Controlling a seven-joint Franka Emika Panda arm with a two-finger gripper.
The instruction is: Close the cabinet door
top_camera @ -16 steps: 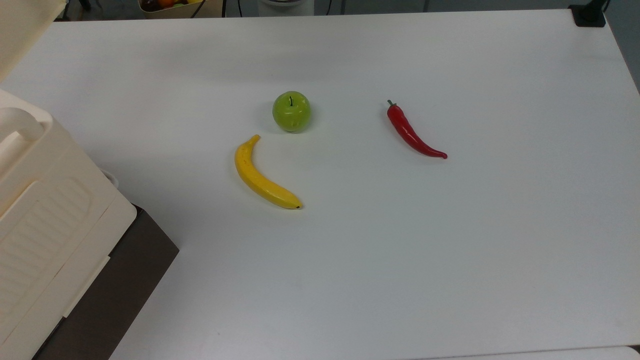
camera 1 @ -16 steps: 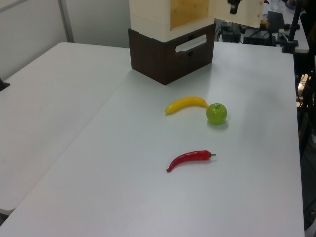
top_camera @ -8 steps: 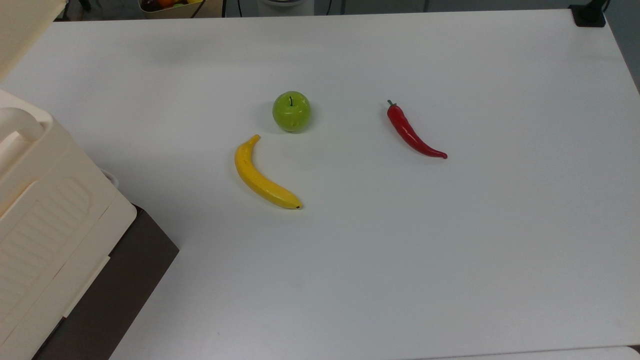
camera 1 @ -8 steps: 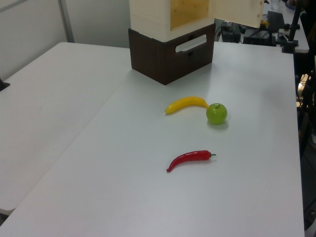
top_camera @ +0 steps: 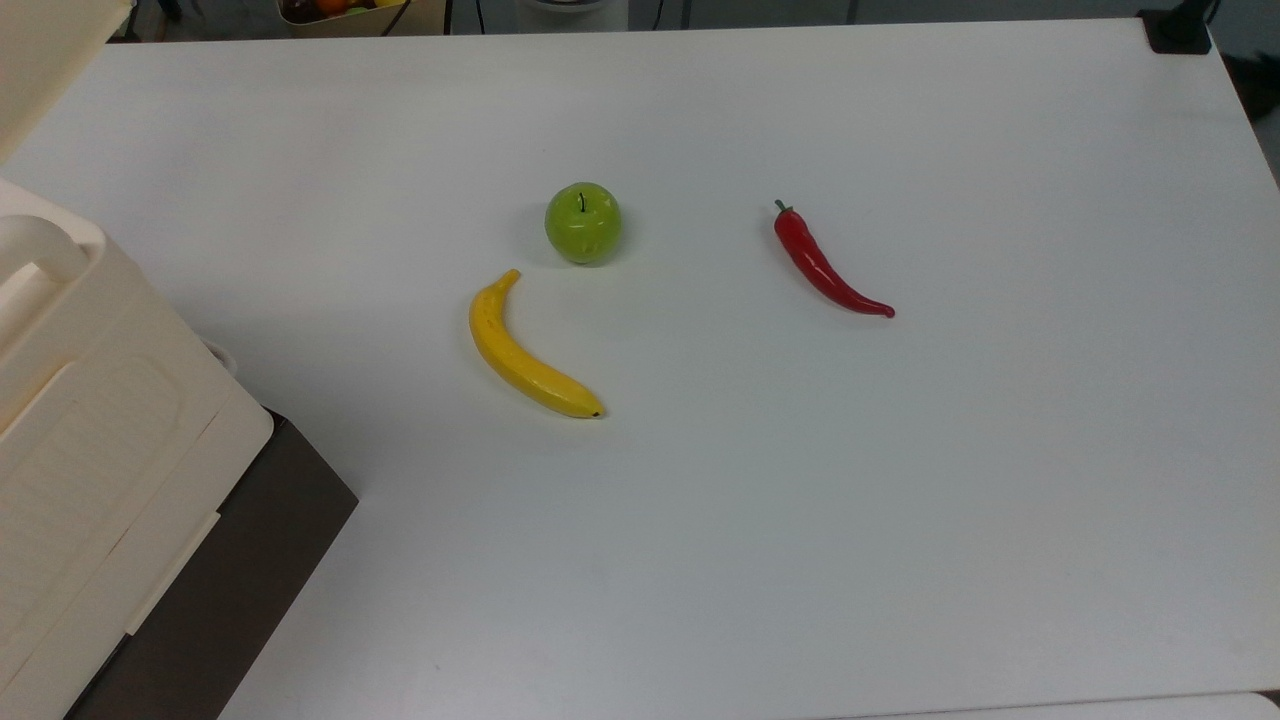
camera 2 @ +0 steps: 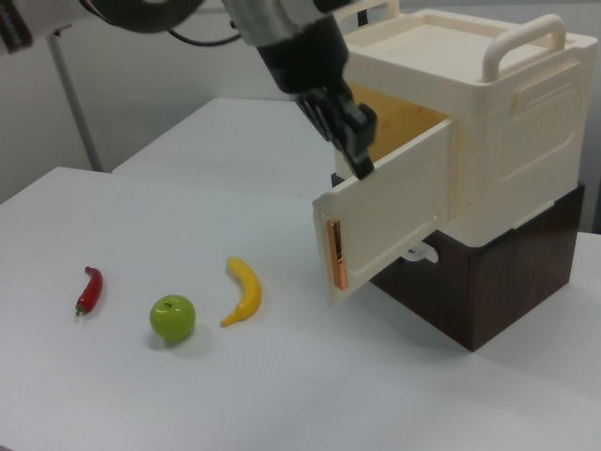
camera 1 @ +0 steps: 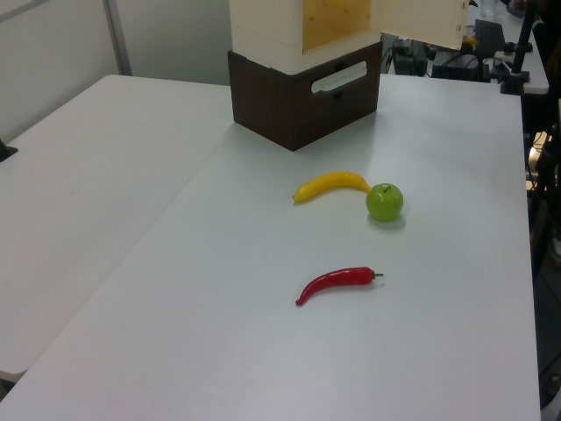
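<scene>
The cabinet door (camera 2: 390, 221) is a cream panel standing swung open from the cream cabinet (camera 2: 512, 141), with the wooden inside showing behind it. My gripper (camera 2: 360, 155) hangs on the dark arm, right at the door's upper edge near its free corner. In the left view the open door (camera 1: 421, 19) juts out to the left view's right of the cabinet (camera 1: 302, 26). In the top view a piece of the door (top_camera: 45, 50) shows at the top left corner.
The cabinet rests on a dark brown base (camera 2: 488, 291) with a white handle. On the white table (top_camera: 900, 500) lie a yellow banana (top_camera: 520, 355), a green apple (top_camera: 583, 222) and a red chili (top_camera: 825, 270), all apart from the cabinet.
One second ago a dark part of the gripper showed in front of the door at the left view's top edge. It has since left that view. The door and the fruit have not moved.
</scene>
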